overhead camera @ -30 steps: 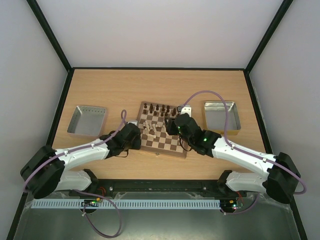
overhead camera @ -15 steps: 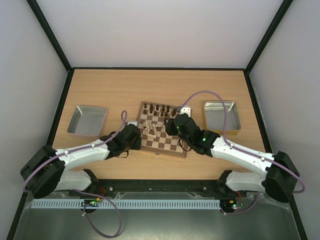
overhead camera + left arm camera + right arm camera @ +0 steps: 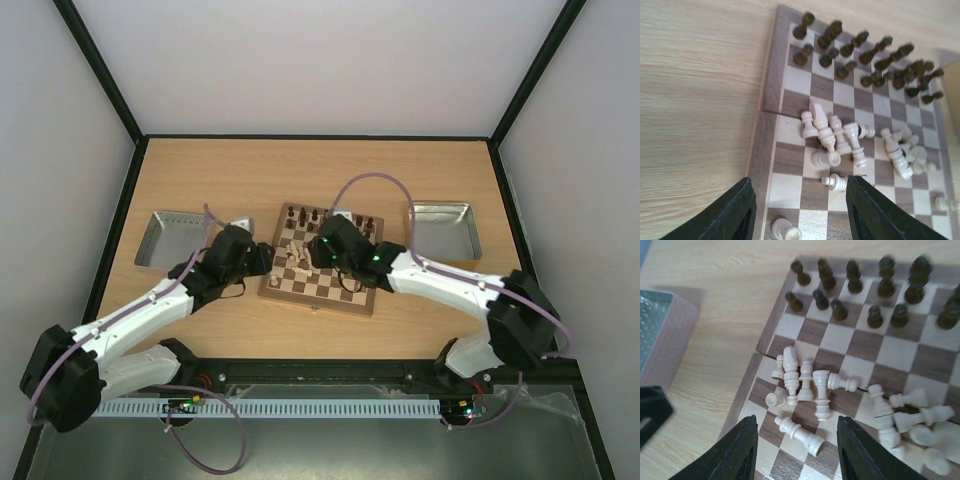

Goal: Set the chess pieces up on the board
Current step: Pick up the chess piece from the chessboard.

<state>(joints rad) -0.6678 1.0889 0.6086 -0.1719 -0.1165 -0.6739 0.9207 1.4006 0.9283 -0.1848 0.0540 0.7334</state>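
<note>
The board lies mid-table. Dark brown chess pieces stand in two rows along its far edge. Cream chess pieces lie tumbled in a heap on the middle squares. My left gripper hangs open over the board's left near corner. One cream piece lies by its right finger and another lies low between the fingers, neither held. My right gripper is open above a fallen cream piece, not holding it. In the top view the left gripper and the right gripper are close together.
Two grey metal trays flank the board, one at the left and one at the right. The left tray's corner also shows in the right wrist view, with the left gripper's black finger near it.
The left gripper has opened and its arm has swung up and left. The right arm has reached leftward over the board's middle. The board has not moved.
</note>
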